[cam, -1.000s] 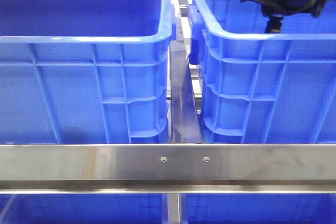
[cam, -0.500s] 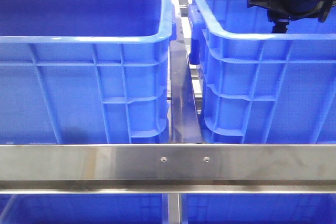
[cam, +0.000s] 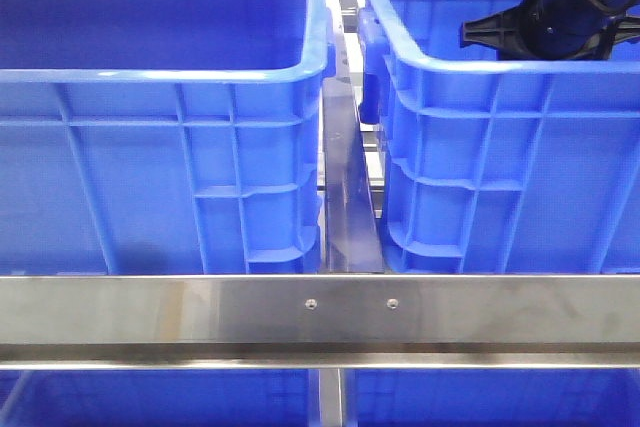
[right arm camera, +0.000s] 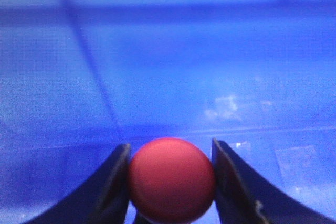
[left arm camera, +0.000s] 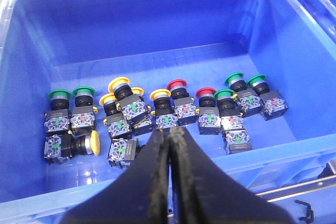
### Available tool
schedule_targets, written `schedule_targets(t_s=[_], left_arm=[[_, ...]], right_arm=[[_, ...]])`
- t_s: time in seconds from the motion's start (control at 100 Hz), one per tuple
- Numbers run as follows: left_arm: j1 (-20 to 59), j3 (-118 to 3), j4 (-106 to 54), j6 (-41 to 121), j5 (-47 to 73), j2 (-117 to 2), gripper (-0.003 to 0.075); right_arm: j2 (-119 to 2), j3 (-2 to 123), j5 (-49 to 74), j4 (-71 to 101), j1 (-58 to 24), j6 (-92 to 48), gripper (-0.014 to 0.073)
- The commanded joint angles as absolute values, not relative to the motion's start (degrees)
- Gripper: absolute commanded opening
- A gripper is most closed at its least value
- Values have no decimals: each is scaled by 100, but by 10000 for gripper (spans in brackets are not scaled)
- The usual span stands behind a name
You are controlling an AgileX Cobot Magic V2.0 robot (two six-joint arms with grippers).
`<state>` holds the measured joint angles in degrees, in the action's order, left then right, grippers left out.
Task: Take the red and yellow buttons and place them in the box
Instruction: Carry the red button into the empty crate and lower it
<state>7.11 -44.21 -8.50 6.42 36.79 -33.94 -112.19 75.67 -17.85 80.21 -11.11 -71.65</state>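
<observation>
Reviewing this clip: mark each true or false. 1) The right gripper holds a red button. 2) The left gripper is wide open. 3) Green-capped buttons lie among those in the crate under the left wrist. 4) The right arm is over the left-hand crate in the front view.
1) True: the right gripper is closed on a red button.
2) False: the left gripper has its fingers pressed together, holding nothing.
3) True: green-capped buttons lie with red and yellow ones in that crate.
4) False: the right arm is over the right-hand crate.

A steel crossbar [cam: 320, 319] spans the front, with green-capped buttons [left arm camera: 59, 96] in the crate.
</observation>
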Motion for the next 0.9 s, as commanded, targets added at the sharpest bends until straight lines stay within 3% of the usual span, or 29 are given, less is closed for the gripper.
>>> schedule_targets(t_s=[0.0, 0.28, 0.37, 0.89], left_arm=[[700, -4566, -924, 579, 3237, -3400, -19], [700, -4566, -924, 579, 3237, -3400, -19], [700, -4566, -924, 579, 3237, -3400, -19], [700, -4566, -924, 579, 3237, -3400, -19]], right_arm=[[-11038, 7657, -1642, 7929, -1087, -7229, 151], [-11021, 7657, -1623, 8027, -1087, -7234, 456], [-10979, 7657, -1606, 8195, -1087, -7234, 517], [-9797, 7243, -1508, 8243, -1087, -7589, 524]])
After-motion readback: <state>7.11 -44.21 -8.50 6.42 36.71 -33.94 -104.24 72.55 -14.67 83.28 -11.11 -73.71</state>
